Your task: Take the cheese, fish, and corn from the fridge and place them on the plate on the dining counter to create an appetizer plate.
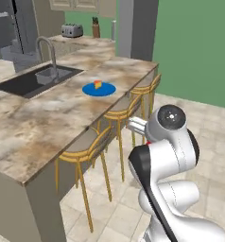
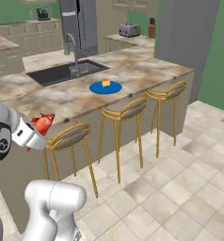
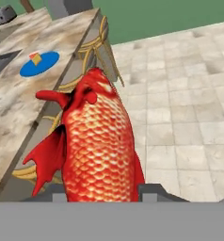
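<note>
My gripper [image 3: 102, 192] is shut on the fish [image 3: 97, 141], a red-orange scaly fish that points away from the hand. In the right base view the gripper [image 2: 37, 127] holds the fish [image 2: 43, 121] in the air, beside the near edge of the dining counter [image 2: 62, 96]. The blue plate [image 2: 106, 87] lies further along the counter, well beyond the fish. The orange-yellow cheese [image 2: 106, 83] sits on it. From the left base the plate [image 1: 99, 90] and cheese [image 1: 98, 84] lie right of the sink. The grey fridge [image 2: 80, 23] stands at the back. The corn is out of view.
Three gold-framed stools [image 2: 128, 110] line the counter's front side, above a tiled floor [image 2: 180, 179]. A dark sink [image 1: 34, 80] with a grey faucet [image 1: 46, 47] is set into the counter. A toaster [image 1: 72, 30] sits on the rear counter.
</note>
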Robot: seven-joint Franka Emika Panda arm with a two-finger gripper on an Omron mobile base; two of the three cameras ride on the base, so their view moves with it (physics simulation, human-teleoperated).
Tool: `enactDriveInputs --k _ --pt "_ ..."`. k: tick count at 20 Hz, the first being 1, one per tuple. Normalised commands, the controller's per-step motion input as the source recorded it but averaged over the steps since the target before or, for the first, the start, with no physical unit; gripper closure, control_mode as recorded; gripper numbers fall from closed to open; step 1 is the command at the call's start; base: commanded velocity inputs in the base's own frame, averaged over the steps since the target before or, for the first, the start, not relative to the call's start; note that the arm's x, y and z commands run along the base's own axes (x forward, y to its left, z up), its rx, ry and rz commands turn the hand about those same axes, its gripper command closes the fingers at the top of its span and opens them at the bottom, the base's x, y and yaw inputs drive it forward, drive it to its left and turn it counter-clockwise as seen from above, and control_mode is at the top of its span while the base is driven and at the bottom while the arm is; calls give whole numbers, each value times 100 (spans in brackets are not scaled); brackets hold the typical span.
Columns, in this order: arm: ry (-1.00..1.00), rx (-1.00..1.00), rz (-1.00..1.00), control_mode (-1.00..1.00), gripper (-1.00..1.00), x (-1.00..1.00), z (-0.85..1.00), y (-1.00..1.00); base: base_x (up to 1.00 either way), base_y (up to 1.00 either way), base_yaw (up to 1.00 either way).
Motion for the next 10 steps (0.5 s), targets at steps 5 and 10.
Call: enactDriveInputs --k 5,10 --pt "0 0 0 100 100 0 0 0 77 -81 51" --pt "0 0 0 100 100 0 0 0 45 -100 40"
